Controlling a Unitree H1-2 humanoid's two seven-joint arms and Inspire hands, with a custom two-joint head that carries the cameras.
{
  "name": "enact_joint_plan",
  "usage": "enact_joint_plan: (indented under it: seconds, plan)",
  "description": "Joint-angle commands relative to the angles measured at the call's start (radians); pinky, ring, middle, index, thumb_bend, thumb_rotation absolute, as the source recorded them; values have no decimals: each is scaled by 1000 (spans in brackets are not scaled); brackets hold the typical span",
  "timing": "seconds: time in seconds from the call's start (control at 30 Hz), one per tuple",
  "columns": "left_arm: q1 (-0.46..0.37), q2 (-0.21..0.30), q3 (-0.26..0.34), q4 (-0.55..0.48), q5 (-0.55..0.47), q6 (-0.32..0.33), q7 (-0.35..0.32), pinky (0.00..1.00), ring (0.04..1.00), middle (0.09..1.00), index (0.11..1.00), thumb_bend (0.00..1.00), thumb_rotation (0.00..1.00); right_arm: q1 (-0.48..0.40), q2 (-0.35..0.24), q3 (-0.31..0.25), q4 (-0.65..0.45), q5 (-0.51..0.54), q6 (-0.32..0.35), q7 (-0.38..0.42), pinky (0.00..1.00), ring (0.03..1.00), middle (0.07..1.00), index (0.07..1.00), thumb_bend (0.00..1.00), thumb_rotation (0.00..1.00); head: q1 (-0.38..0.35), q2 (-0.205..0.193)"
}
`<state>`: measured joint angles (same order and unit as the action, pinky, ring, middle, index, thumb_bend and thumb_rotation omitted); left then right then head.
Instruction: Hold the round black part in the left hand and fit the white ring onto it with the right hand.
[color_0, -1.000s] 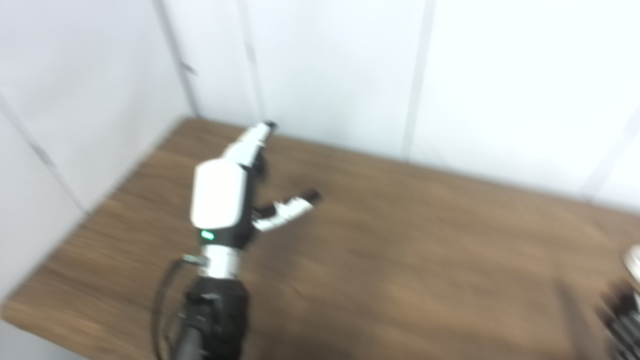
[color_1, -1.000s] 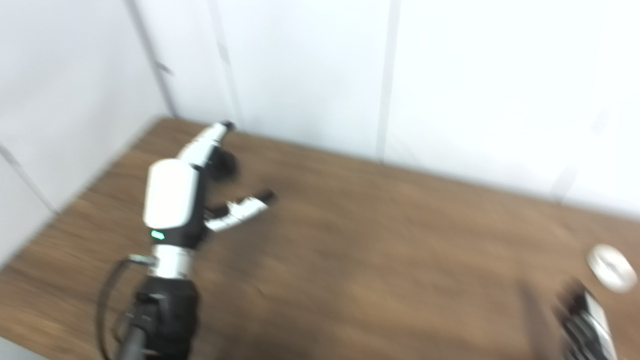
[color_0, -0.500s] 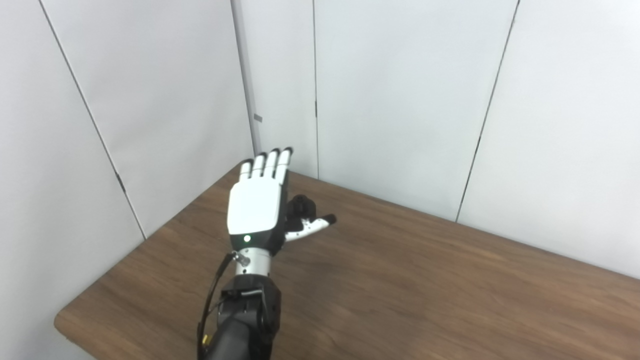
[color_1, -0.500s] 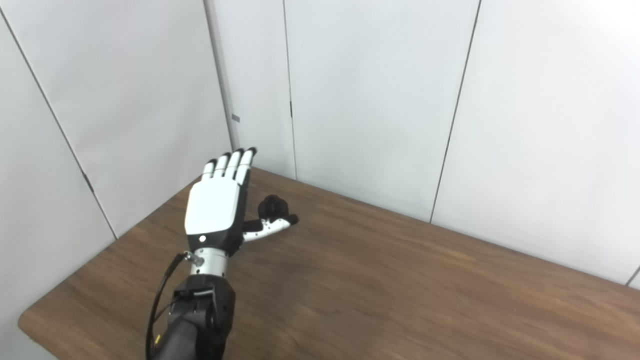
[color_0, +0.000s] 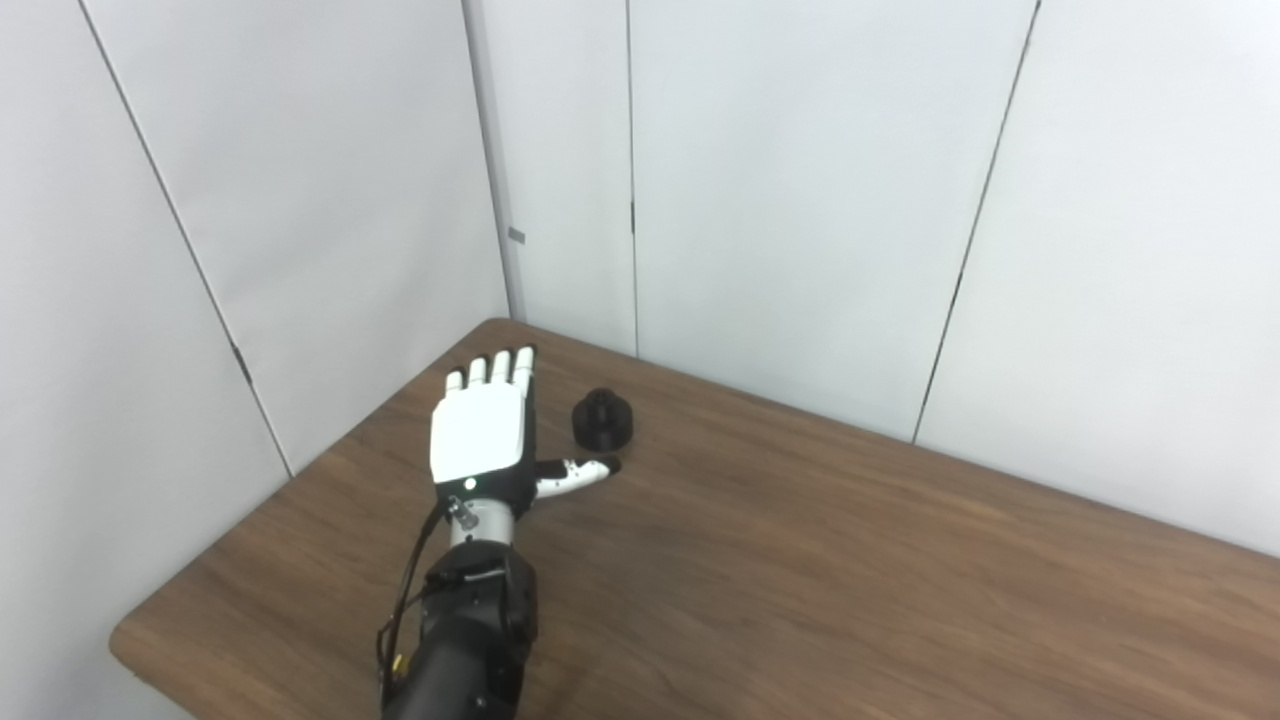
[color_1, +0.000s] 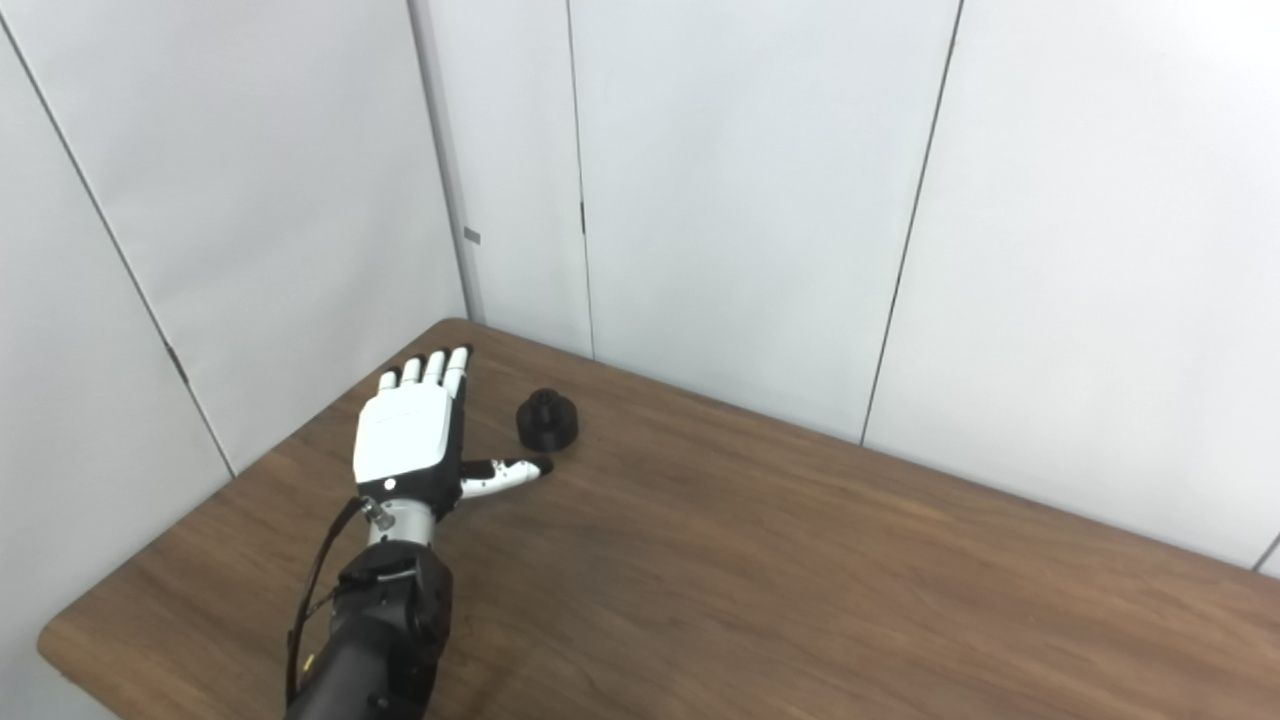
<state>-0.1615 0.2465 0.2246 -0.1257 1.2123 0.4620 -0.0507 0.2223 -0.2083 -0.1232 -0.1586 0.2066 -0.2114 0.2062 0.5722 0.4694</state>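
Black part (color_0: 602, 418) not grabbed yet
Left hand (color_0: 480, 437) beside it at 9 o'clock, fingers straight together, thumb out, probably lining up a grasp.

The left hand (color_0: 480, 435) is held open above the wooden surface (color_0: 800, 580), empty, thumb pointing toward the round black part (color_0: 603, 418) just beside it.

Both head cams look down from above and a bit back at the far left corner of the wooden surface (color_0: 800, 560), where the white wall panels (color_1: 740, 200) meet. They sit side by side, so the framing nearly matches, with the right eye view shifting everything slightly left. Both catch the left robot hand (color_0: 480, 440) and the same corner.
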Motion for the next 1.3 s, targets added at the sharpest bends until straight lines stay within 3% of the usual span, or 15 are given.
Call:
enact_joint_plan:
  seconds: [0.0,0.23,0.43,0.7,1.27]
  plan:
    - [-48,30,7,4,-20,6,39,1000,985,978,976,991,623,72,6,0,58,0,-28,2,1000,1000,1000,1000,841,1000,-1,1]
    - [-77,27,53,126,-261,-11,158,1000,986,982,955,999,505,89,4,0,53,1,-42,1,1000,1000,1000,1000,826,999,-11,12]
    - [-95,62,43,217,-350,4,187,1000,996,1000,968,1000,531,114,0,2,29,8,-48,4,1000,1000,1000,1000,788,1000,-21,23]
    - [-122,96,27,295,-382,7,172,1000,1000,1000,978,1000,558,144,-6,8,-9,6,-48,5,1000,1000,1000,1000,745,1000,-37,35]
    - [-185,147,-54,406,-317,8,127,1000,1000,1000,967,1000,535,193,-14,22,-37,17,-74,15,1000,1000,1000,1000,686,1000,-70,56]
